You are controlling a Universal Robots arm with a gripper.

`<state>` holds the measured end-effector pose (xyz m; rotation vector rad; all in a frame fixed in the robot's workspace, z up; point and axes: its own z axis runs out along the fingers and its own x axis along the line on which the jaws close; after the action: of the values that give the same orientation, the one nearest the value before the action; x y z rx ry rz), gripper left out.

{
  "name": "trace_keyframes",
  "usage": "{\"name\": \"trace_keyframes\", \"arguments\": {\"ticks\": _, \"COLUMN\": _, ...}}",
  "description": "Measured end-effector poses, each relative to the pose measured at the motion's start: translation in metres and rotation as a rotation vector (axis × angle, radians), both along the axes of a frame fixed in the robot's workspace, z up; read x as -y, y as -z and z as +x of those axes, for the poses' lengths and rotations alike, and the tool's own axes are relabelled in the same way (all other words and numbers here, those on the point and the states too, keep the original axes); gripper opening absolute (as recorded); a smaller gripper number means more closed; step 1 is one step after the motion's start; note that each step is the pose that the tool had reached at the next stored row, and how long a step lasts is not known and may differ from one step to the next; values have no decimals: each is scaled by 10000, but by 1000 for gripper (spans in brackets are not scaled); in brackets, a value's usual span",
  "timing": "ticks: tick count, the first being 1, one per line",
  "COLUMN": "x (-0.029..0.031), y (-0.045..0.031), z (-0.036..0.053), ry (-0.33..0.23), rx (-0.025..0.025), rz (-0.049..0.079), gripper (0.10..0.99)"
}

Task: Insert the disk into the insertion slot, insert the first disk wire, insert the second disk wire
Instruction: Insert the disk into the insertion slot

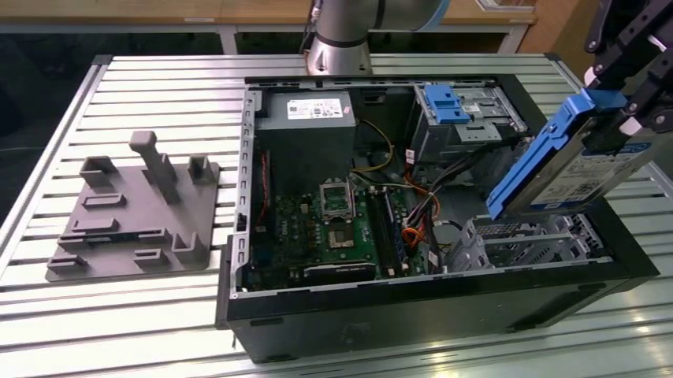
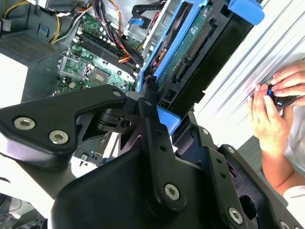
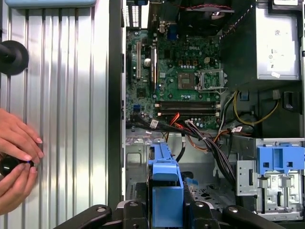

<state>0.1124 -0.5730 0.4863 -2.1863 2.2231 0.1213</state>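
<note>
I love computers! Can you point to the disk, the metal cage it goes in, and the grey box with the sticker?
disk (image 1: 584, 175), exterior view, on its silver face.
insertion slot (image 1: 526, 246), exterior view, on its perforated wall.
power-supply box (image 1: 307, 110), exterior view, on its white label.

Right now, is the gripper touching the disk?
Touching. In the exterior view the gripper is clamped on the upper end of the disk, which hangs tilted above the open computer case.
</note>
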Motion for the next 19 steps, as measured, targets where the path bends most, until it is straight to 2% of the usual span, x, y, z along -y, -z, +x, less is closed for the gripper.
{"name": "trace_keyframes", "arguments": {"ticks": 7, "x": -1, "y": 1, "z": 68, "ry": 0, "rx": 0, "rz": 12, "gripper": 365}}
{"name": "trace_keyframes", "arguments": {"ticks": 19, "x": -16, "y": 8, "z": 69, "ry": -5, "rx": 1, "rz": 12, "gripper": 365}}
